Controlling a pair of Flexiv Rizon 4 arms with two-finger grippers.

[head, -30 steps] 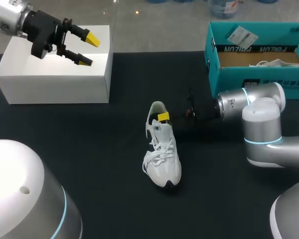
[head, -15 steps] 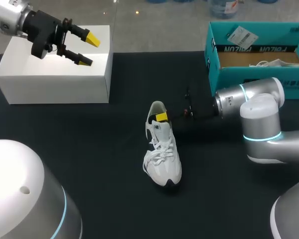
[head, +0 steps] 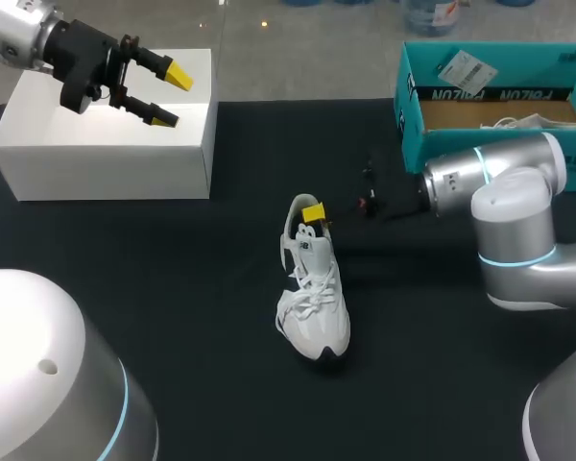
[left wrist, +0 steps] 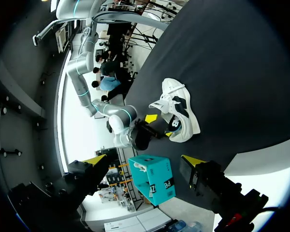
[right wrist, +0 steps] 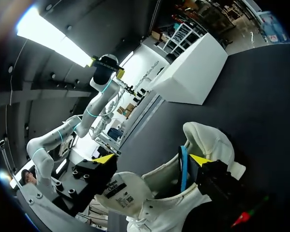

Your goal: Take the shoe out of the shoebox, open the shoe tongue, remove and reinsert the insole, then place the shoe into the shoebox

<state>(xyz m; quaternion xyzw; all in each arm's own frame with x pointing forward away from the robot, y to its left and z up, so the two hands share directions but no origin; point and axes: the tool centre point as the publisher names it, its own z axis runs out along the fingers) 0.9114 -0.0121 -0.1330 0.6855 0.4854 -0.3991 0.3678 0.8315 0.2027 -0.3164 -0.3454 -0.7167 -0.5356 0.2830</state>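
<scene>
Head view, what changed: the yellow tip of the right end effector [right wrist: 152,159] has come up a touch at the heel rim of the white sneaker [head: 312,288]. The right arm's wrist has lifted slightly. The sneaker itself has not shifted.
Meaning for the task: the sneaker is out and the work is at its opening. The tongue [right wrist: 118,191] looks folded back with its label showing, so the insole step seems to be next.
Right end effector: fingers apart, straddling the opening, one beside the tongue and one down by the heel collar next to a blue strip [right wrist: 183,169]. No firm pinch shows.
Left end effector [head: 163,96]: fingers apart, empty, above the white box [head: 106,158], well apart from the sneaker.
Sneaker: upright on its sole, mid-surface [head: 173,288], heel toward the far edge.
Shoebox: open at the far right, another white shoe [head: 528,122] inside.
</scene>
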